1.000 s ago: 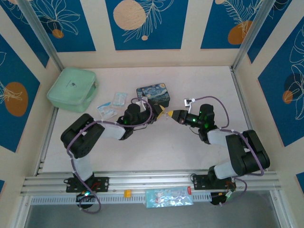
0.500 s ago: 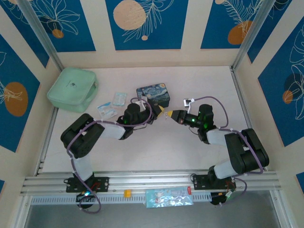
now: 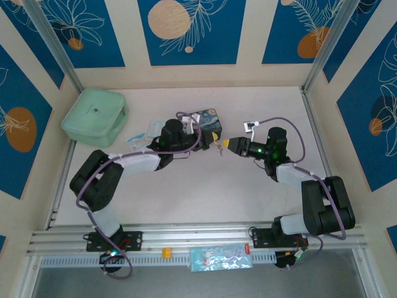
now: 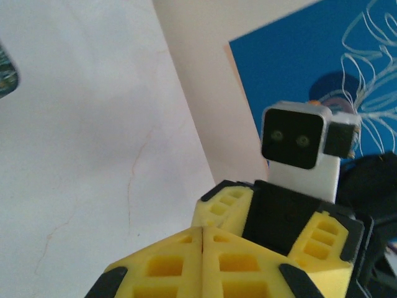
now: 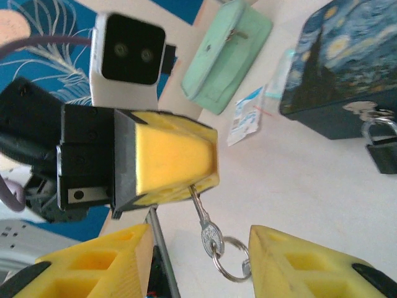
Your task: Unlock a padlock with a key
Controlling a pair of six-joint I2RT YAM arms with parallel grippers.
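- Clearly clenched on the key (image 5: pixel 208 233): left gripper (image 5: pixel 195 180), yellow fingers pressed together over the blade, with the head and its key ring (image 5: pixel 228 261) hanging free below the tip
- Released and standing wide: right gripper (image 3: pixel 227 144), one yellow finger to each side of the dangling key in the right wrist view, with no squeeze on it; cannot tell whether the ring brushes the finger nearest it
- From above, both gripper tips just off the near right corner of the blue tin (image 5: pixel 347 56), nose to nose and almost touching, the left one closer to the tin
- Key therefore up off the surface (image 3: pixel 205 192), just beside that same corner of the tin, between the two grippers
- Padlock (image 5: pixel 380 149) small and dark, hanging against the front wall of the tin, its thin metal shackle reaching up to the silvery latch there; partly cut off by the edge of the right wrist view, so cannot tell whether locked
- Key and padlock apart, with bare surface between them
- Small clear-blue packets (image 3: pixel 144 135) lying flat just left of the tin
- Pale green case (image 3: pixel 94 116) farther left of the tin, beyond the packets, near the corner of the walls
- Left wrist view: own fingers shut at the bottom edge, the right gripper facing them with its jaws parted
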